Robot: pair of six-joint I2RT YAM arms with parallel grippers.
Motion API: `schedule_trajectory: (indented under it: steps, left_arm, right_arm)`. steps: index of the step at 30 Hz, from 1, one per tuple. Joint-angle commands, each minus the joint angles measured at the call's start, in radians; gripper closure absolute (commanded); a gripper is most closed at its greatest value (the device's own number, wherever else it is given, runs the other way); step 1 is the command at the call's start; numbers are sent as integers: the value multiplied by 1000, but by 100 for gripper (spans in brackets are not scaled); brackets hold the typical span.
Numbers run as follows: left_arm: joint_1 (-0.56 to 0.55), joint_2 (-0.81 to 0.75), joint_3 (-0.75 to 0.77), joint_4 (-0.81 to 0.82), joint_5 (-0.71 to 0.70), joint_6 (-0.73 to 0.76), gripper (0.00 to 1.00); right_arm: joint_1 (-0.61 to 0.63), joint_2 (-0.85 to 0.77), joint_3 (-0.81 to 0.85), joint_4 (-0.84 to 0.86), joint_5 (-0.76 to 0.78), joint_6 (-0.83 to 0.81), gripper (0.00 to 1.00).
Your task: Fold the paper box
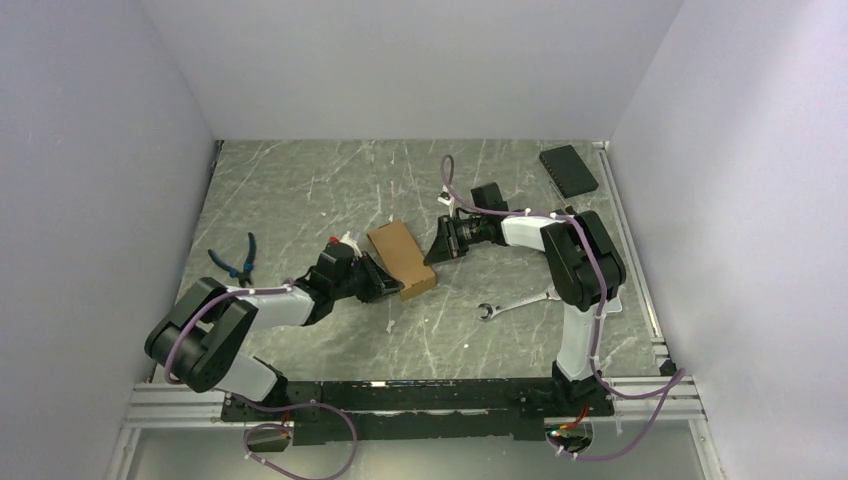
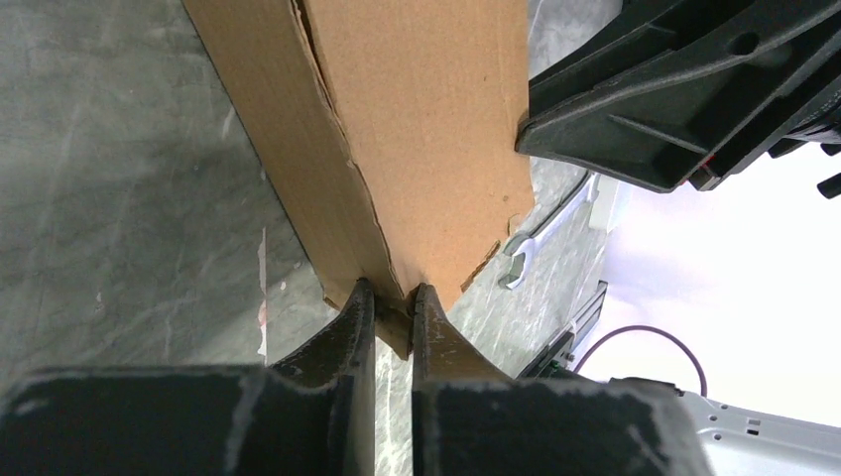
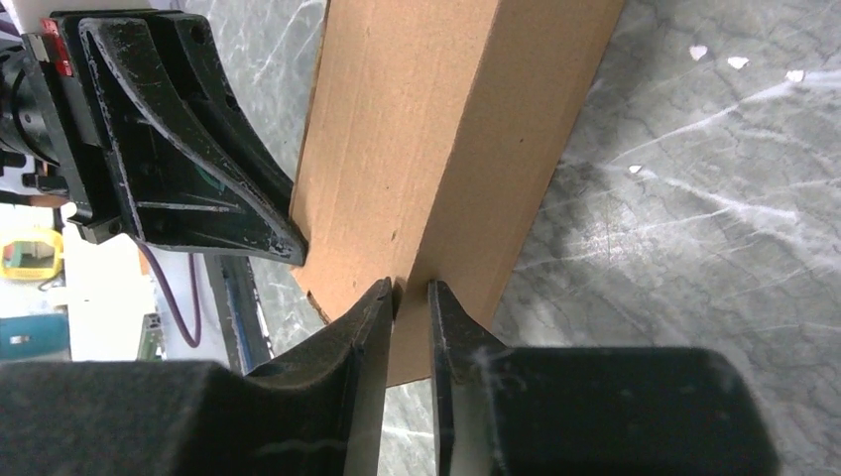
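My left arm [image 1: 270, 305] and right arm [image 1: 520, 232] are black at the joints with white shells, each trailing a purple cable [image 2: 635, 329] held by what may be white ties. The left gripper [image 2: 392, 297] and right gripper [image 3: 412, 293] have matte black wedge fingers [image 3: 352, 337], scuffed pale.

paper box [image 2: 426, 119] far end cut off at top, corner hidden between left jaws
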Motion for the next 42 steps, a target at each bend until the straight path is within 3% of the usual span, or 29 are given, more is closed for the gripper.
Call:
schedule_trajectory:
  steps: [1,5,10,15,22,33,38,40,42]
  left_arm:
    - [-17,-22,41,22,-31,40,79]
    - [-16,-178,21,-104,-68,98,50]
    - [-15,-433,9,-360,-195,183,22]
    - [9,-554,-44,-377,-238,186,8]
    - [73,-406,-74,-144,-125,140,9]
    - [150,-50,103,-67,-75,148,13]
    - [169,42,164,-59,-60,143,27]
    - [174,81,183,-58,-42,143,37]
    - [176,112,190,-49,-16,138,61]
  right_arm:
    - [26,-6,22,-41,6,-56,71]
    - [-6,-62,35,-75,6,-112,53]
    - [-33,-153,46,-143,22,-251,42]
    - [-45,-181,14,-92,25,-221,39]
    - [-45,-96,7,-21,38,-104,41]
    - [-19,6,31,1,-1,-53,40]
    - [-16,11,33,-6,9,-52,43]
    - [-17,9,33,-8,12,-54,44]
    - [-16,8,34,-11,16,-57,44]
